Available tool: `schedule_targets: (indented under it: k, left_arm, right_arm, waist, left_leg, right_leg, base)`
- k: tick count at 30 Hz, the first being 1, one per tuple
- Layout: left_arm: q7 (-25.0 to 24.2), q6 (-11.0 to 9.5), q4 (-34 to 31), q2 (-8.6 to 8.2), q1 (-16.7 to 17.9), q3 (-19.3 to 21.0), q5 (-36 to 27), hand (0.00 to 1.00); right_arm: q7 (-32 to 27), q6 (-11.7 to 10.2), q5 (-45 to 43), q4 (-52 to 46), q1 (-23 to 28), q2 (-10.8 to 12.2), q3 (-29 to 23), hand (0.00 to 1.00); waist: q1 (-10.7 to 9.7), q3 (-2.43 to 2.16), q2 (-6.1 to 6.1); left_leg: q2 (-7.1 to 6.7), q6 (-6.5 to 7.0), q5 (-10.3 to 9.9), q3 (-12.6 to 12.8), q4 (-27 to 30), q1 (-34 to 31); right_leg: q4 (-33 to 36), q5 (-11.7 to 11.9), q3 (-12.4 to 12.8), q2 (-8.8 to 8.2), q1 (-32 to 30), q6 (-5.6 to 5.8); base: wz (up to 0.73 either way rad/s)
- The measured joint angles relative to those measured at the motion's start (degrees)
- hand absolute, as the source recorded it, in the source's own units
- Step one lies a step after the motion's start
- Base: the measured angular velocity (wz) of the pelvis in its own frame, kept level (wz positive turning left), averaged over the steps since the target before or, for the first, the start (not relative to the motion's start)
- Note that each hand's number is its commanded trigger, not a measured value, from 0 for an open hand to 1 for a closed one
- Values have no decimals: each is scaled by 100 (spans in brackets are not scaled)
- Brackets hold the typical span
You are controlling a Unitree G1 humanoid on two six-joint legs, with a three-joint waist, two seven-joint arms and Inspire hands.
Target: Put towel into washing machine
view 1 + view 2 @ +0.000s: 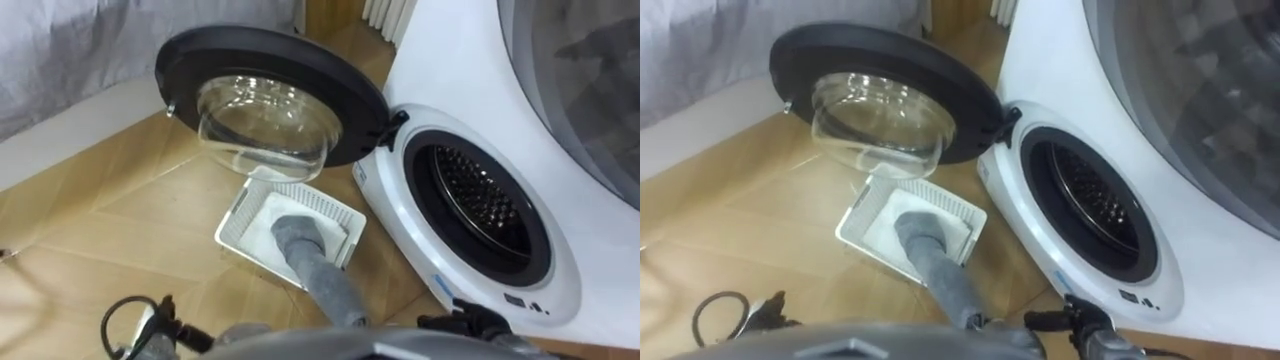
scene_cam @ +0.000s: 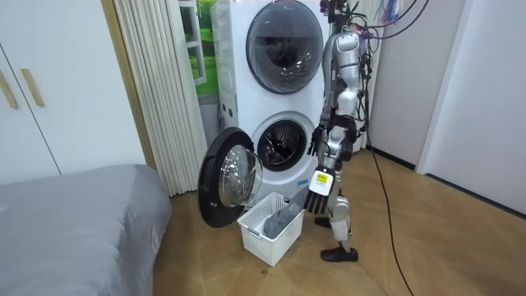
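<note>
The robot stands on the floor [image 1: 120, 200] beside the washer [image 1: 450, 60], whose door [image 1: 270, 95] is swung open. The towel [image 1: 305, 250], rolled long, has its lower end in the basket [image 1: 232, 215]. Its long axis slants up out of the basket toward the robot. The left robot hand [image 2: 316, 200] appears curled round the upper end. The right robot hand [image 1: 470, 322] shows low beside the washer; its state cannot be told.

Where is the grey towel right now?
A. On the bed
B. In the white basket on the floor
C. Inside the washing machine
B: the grey towel lies in the white basket with one end trailing over its rim, and the drum of the open washing machine looks empty.
</note>
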Motion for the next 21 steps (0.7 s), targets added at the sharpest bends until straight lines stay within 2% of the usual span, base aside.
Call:
schedule_targets:
  k: [1,2,4,5,8,9,12,14,15,18,21]
  left_arm:
    - [8,-16,44,-5,-128,-22,48,0]
    - [9,-19,94,-2,-304,-51,119,0]
    - [11,-111,232,-18,-603,-85,283,0]
    - [10,-194,301,-21,-833,-225,303,0]
    - [-9,-271,396,-105,-1281,-593,499,0]
    - [-23,-321,517,-164,-1463,-798,546,0]
    - [-169,-509,711,-237,-1989,-1095,691,0]
    - [-178,-530,710,-235,-2199,-1220,703,0]
    - [-181,-532,705,-228,-2312,-1284,704,0]
    - [-217,-534,710,-198,-2619,-1503,880,0]
    - [-179,-551,665,-126,-3088,-1764,926,0]
  right_arm:
    - [1,-3,-56,21,-136,11,30,0]
    - [1,2,-147,96,-337,33,32,0]
    - [-7,1,-408,189,-616,82,126,0]
    - [-9,-1,-537,188,-750,118,248,0]
    - [-1,-3,-744,185,-1040,166,486,0]
    - [-1,-3,-822,186,-1165,194,593,0]
    - [35,-11,-968,164,-1547,324,654,0]
    - [41,-3,-1060,124,-1764,324,732,0]
    - [40,0,-1059,119,-1816,319,783,0]
    - [1,0,-1062,67,-2090,313,1004,0]
    - [-10,1,-1059,-128,-2364,275,1038,0]
  waist:
    - [-21,13,12]
    - [-71,74,33]
    - [-70,127,56]
    - [-72,171,56]
    - [-90,189,56]
    - [-91,216,50]
    - [-190,360,10]
    - [-227,397,2]
    - [-235,401,-5]
    - [-238,442,10]
    - [-261,500,-3]
  left_leg:
    - [0,1,1,1,56,-122]
    - [3,4,4,-2,136,-258]
    - [-5,28,18,4,200,-508]
    - [-13,43,29,3,286,-714]
    - [-28,44,28,4,568,-1206]
    - [-36,45,28,6,666,-1359]
    - [-42,60,21,68,1033,-1935]
    - [-51,73,13,90,1270,-2400]
    - [-50,78,10,106,1346,-2535]
    - [18,98,-7,138,1813,-3241]
    - [78,137,-40,145,2253,-4048]
  right_leg:
    - [55,0,12,-9,-152,-1]
    - [176,0,12,-31,-313,-1]
    - [349,-2,52,-58,-630,-2]
    - [481,-3,71,-83,-870,-4]
    - [774,-4,111,-143,-1370,-5]
    - [917,-5,152,-165,-1559,-5]
    - [1307,-32,172,-236,-2177,-47]
    - [1557,-42,232,-275,-2664,-94]
    - [1624,-40,268,-278,-2817,-119]
    - [1961,-26,331,-282,-3476,-224]
    - [2375,-16,410,-288,-4278,-331]
  base:
    - [0]
    - [0]
    - [-8]
    - [-9]
    - [-2]
    - [-8]
    - [-7]
    - [-4]
    - [-16]
    - [-8]
    - [3]
